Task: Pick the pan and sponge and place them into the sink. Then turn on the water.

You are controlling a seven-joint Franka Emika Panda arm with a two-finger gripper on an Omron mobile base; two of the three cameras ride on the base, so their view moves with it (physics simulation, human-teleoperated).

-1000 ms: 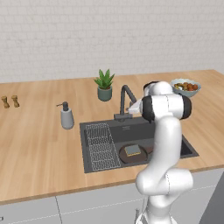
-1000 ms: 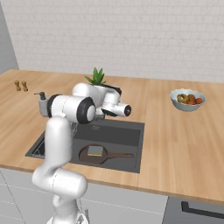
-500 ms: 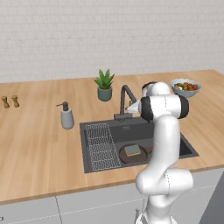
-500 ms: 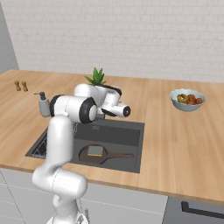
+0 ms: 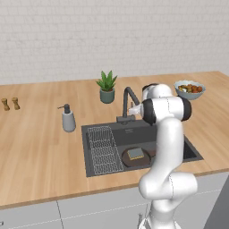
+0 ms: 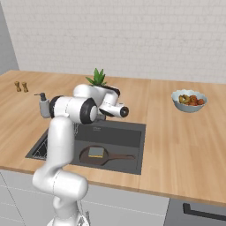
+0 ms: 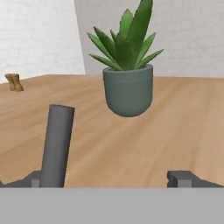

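- No brand, label or writing can be read on anything in these views.
- The pan (image 5: 137, 156) lies on the floor of the sink (image 5: 134, 134), toward the near wall; it is round, shallow and dark brown, and in the right base view its long dark handle points to the right along the basin floor.
- The sponge (image 5: 135, 153) rests inside the pan, a small square with a grey-green top and a yellow edge showing underneath.
- The sink is a dark grey rectangular basin set into the wooden table (image 5: 40, 152), with a wire-grid rack (image 5: 104, 148) filling its left part in the left base view.
- The faucet (image 5: 129, 101) is a dark grey angular gooseneck rising from the back rim of the sink; no stream shows below its spout.
- The fingers (image 7: 112, 178) are spread wide and released, grasping nothing; in the hand view a dark grey upright bar, seemingly part of the faucet, stands just inside the left tip, and whether it touches cannot be told.
- A grey soap dispenser (image 5: 67, 119) with a black pump stands on the table left of the sink.
- A potted plant (image 7: 127, 65) in a grey-green pot sits behind the faucet.
- A pale bowl of fruit (image 5: 189, 89) sits far right, and two small wooden shakers (image 5: 10, 103) far left.
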